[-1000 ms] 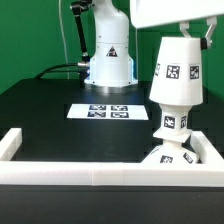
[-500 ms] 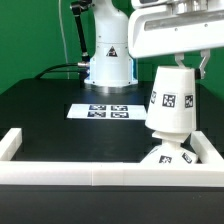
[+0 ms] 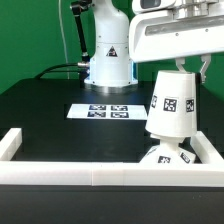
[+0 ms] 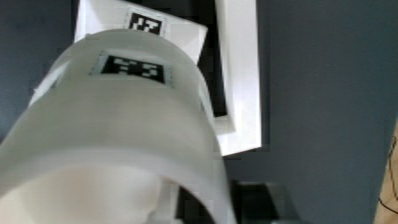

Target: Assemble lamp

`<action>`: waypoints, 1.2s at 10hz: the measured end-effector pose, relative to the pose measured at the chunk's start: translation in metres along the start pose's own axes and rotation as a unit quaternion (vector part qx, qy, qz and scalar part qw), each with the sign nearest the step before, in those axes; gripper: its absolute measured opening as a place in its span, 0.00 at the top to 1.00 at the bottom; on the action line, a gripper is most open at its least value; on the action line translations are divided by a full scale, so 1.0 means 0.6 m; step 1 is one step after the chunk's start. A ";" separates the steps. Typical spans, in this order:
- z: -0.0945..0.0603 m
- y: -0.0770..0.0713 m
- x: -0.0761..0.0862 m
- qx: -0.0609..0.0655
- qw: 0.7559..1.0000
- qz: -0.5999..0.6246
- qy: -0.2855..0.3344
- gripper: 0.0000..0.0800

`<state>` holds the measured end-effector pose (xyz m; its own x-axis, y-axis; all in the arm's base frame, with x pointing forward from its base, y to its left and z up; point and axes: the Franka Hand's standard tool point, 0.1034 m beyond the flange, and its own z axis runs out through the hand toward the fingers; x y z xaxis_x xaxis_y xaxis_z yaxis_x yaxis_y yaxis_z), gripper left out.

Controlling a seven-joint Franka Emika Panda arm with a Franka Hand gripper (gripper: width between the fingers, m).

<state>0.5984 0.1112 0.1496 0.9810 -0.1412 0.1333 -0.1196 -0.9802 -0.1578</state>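
Observation:
The white tapered lamp shade (image 3: 171,104), with square tags on its side, hangs slightly tilted in my gripper (image 3: 181,68), which is shut on its narrow top. It sits low over the lamp base (image 3: 166,157) in the front corner at the exterior view's right. The bulb is almost wholly hidden under the shade; only a bit of white shows below its rim. In the wrist view the shade (image 4: 125,140) fills most of the picture, with a dark finger (image 4: 267,202) beside it. The contact of the fingers on the shade is hidden.
A white raised wall (image 3: 90,175) runs along the front and both sides of the black table. The marker board (image 3: 100,111) lies at the middle back. The arm's own pedestal (image 3: 108,60) stands behind it, with cables at the exterior view's left.
My gripper has come down with the shade. The shade's rim has dropped over the tagged bulb, which showed below it a second ago. The shade leans a little more.

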 end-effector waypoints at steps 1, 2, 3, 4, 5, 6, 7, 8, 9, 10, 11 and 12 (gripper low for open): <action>-0.001 0.000 0.001 0.000 1.000 0.000 0.000 0.64; -0.003 -0.001 0.001 0.000 1.000 0.001 0.001 0.64; -0.004 -0.002 0.002 0.001 1.000 0.002 0.001 0.47; -0.007 -0.003 0.002 0.001 1.000 0.007 0.001 0.24; -0.009 -0.005 0.002 0.001 1.000 0.012 0.002 0.16; -0.012 -0.007 0.003 0.001 1.000 0.018 0.003 0.16; -0.017 -0.012 0.004 0.000 1.000 0.023 0.005 0.13; -0.022 -0.019 0.003 0.001 0.999 0.032 0.007 0.13; -0.026 -0.027 0.002 -0.001 0.999 0.036 0.008 0.13; -0.027 -0.034 0.000 0.000 0.999 0.043 0.010 0.13; -0.026 -0.038 -0.002 0.000 0.999 0.048 0.009 0.13; -0.024 -0.035 -0.002 -0.001 0.999 0.047 0.008 0.13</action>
<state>0.5975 0.1297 0.1671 0.9625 -0.2357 0.1344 -0.2120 -0.9625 -0.1694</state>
